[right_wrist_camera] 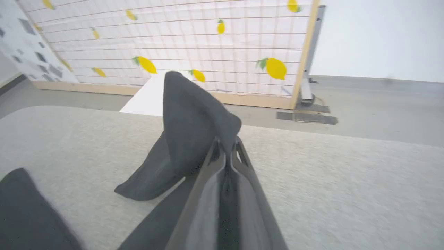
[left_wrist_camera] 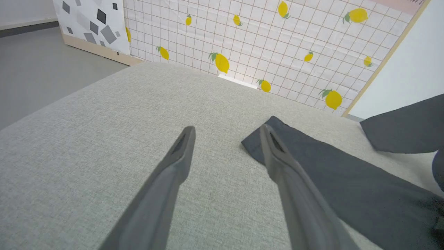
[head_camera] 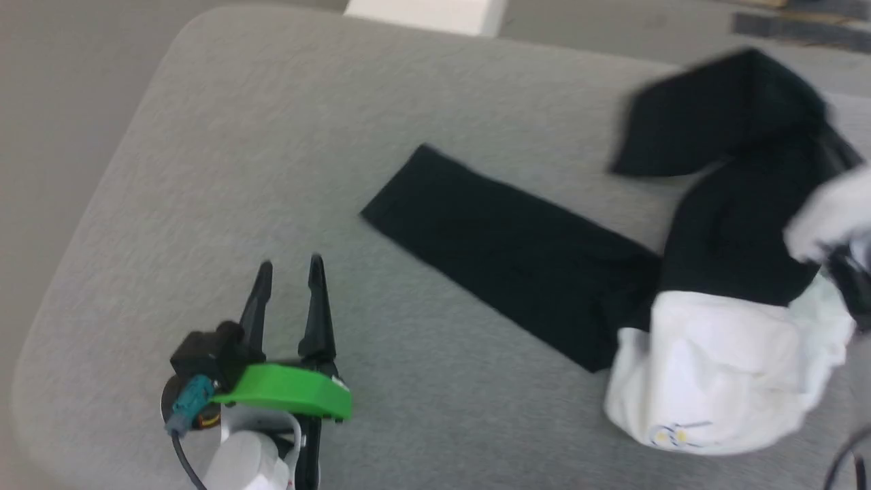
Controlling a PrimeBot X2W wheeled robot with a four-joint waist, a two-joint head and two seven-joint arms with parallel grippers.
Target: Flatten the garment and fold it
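The garment lies at the right of the grey padded table [head_camera: 238,170]. Its white body [head_camera: 721,374] is bunched up, with a small print near the lower edge. One black sleeve [head_camera: 517,252] stretches flat toward the table's middle. The other black sleeve [head_camera: 735,109] is lifted off the surface; my right gripper [right_wrist_camera: 227,146] is shut on it, and the cloth folds over above the fingertips. My left gripper [head_camera: 289,269] hovers open at the lower left, holding nothing. In the left wrist view the flat sleeve's cuff [left_wrist_camera: 253,144] sits just beside the right-hand finger [left_wrist_camera: 274,156].
A white box [head_camera: 425,13] stands beyond the table's far edge. A lemon-patterned grid panel [left_wrist_camera: 277,45] rises behind the table. The table's rounded corner and grey floor [head_camera: 61,102] are at the left. My pale right forearm [head_camera: 827,211] shows at the right edge.
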